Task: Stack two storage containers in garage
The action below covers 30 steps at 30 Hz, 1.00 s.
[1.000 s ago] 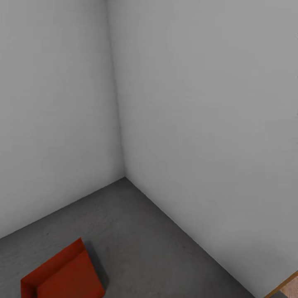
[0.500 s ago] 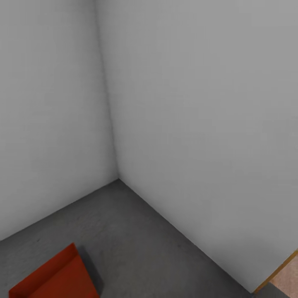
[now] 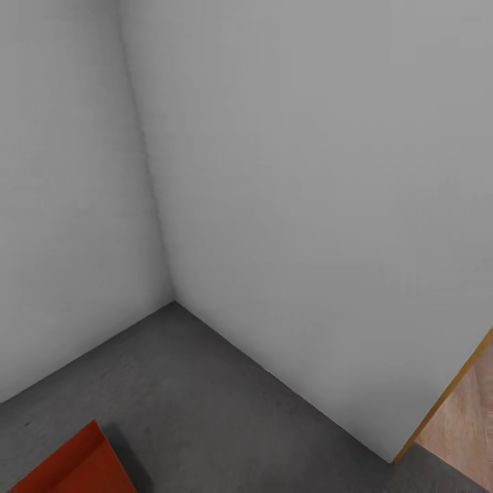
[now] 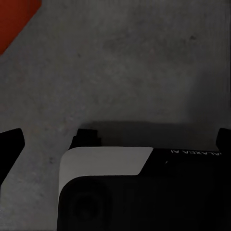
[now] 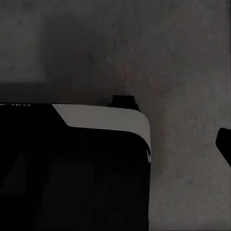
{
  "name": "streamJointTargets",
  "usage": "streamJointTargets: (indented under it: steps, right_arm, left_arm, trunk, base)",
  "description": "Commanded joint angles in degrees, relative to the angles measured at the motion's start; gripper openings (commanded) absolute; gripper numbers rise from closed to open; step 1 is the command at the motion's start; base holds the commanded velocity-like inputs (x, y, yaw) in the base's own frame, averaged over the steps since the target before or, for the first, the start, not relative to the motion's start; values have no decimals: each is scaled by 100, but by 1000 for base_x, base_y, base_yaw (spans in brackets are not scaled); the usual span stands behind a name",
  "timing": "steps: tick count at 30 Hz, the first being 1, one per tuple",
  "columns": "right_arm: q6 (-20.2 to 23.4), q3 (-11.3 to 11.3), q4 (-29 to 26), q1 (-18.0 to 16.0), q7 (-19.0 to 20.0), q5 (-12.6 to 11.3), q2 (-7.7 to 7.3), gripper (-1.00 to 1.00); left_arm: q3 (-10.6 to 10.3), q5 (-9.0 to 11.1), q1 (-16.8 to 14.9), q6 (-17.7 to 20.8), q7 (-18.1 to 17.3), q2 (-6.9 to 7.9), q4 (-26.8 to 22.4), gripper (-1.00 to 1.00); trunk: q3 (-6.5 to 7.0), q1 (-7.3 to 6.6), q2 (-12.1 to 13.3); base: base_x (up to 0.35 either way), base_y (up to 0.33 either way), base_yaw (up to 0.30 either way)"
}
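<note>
One orange-red storage container (image 3: 72, 465) sits on the garage's grey concrete floor (image 3: 205, 397), cut off by the lower left corner of the head view. Only its far corner and part of its inside show. A red corner of the container (image 4: 12, 21) also shows in the left wrist view, well away from the fingers. My left gripper (image 4: 115, 140) hangs open over bare floor, its dark fingertips (image 4: 10, 144) far apart and holding nothing. My right gripper (image 5: 115, 142) shows one fingertip (image 5: 224, 143) spread far out over concrete, with nothing in it.
Two plain white walls meet in a corner (image 3: 171, 298) ahead. At the lower right, an orange-wood edge (image 3: 445, 397) ends the right wall, with light wood-plank flooring (image 3: 469, 424) beyond it. The robot's dark base (image 4: 139, 192) lies under both wrist views.
The whole head view has swung to the right: the wall corner and the container now sit further left, and more of the orange edge and plank flooring shows.
</note>
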Motion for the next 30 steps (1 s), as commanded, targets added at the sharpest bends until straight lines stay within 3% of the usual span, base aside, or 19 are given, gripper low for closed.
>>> streamJointTargets:
  steps: [1,30]
  right_arm:
    - [-28,47,19,-8,-4,-47,6,100]
    - [-28,47,15,-5,-4,-47,10,100]
  left_arm:
    - [-1,60,-2,-3,-22,1,1,100]
    - [-1,56,-2,-3,-22,1,5,100]
  trunk:
    - [-4,0,-3]
    - [59,0,-3]
  base:
    - [0,0,-242]
    - [0,0,-242]
